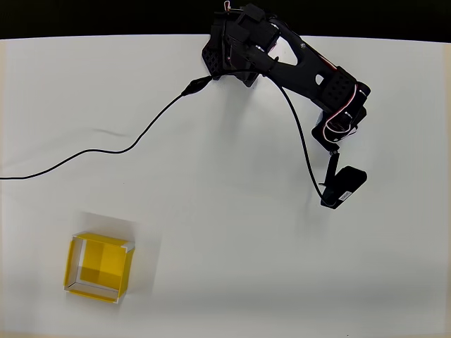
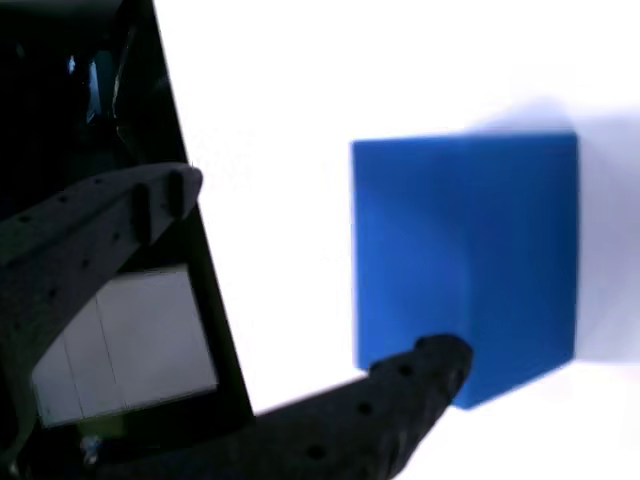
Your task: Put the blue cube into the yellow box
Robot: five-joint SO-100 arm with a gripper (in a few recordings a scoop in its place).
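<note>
Risk first: lower finger (image 2: 420, 375) tip overlaps cube (image 2: 465, 265) at its bottom edge, so closing from here may nudge it sideways instead of pinching it. Gripper (image 2: 310, 280) jaws spread wide, holding nothing; cube lies mostly beyond their tips. Box (image 1: 99, 266) well apart, far down-left in overhead view

It looks like a robotics lab: a plain white bench (image 1: 232, 232), a black cable (image 1: 106, 149) across it, dark background behind.

blue cube (image 2: 465, 265) – matte, flat on white table; yellow box (image 1: 99, 266) – open-topped, upright, empty.
</note>
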